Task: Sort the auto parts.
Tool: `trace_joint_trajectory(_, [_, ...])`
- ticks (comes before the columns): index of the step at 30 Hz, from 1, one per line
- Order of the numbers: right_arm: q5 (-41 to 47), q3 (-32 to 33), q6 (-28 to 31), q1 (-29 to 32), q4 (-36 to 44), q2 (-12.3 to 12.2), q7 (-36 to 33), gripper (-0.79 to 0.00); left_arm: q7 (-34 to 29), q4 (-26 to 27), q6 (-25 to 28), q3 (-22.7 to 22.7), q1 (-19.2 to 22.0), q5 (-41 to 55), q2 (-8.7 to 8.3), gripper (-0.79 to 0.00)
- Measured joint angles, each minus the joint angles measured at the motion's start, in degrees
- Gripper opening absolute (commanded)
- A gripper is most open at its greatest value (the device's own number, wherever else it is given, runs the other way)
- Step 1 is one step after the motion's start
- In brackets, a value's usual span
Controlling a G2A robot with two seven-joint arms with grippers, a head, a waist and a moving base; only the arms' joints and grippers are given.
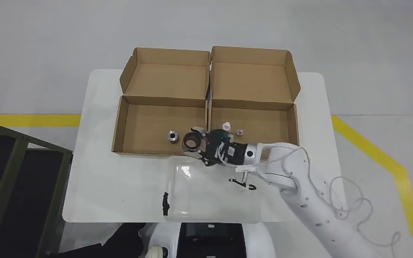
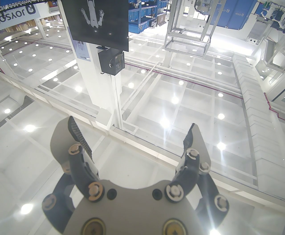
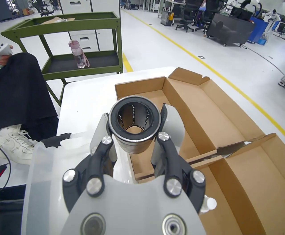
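Top view: my right gripper is clamped on the ring-shaped bearing, holding it right at the front wall of the left box, close to where it meets the right box. A small metal part sits in the left box just beside the bearing.

Left wrist view: the left gripper points up at the ceiling, fingers spread wide with nothing between them. There's a banner with big lettering up there.

Right wrist view: both fingers pinch the bearing's sides, with its bore facing the camera.
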State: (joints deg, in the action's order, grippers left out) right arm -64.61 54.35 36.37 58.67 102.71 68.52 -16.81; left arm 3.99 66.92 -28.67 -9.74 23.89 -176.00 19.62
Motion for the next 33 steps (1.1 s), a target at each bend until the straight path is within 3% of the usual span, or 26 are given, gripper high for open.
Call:
trace_joint_trajectory(13, [-1.97, -7.3, -5.75, -7.38, -8.21, 2.8, -3.41, -0.785, 0.0, 0.0, 0.0, 0.0, 0.0, 0.0, 0.0, 0.0])
trace_joint_trajectory(30, [-3.18, -11.85, -11.02, -13.07, -16.75, 5.82, -7.47, -0.785, 0.0, 0.0, 0.0, 0.0, 0.0, 0.0, 0.0, 0.0])
trace_joint_trajectory(33, [-3.48, -12.29, -11.44, -13.58, -17.77, 6.21, -8.34, -0.696, 0.0, 0.0, 0.0, 0.0, 0.0, 0.0, 0.0, 0.0])
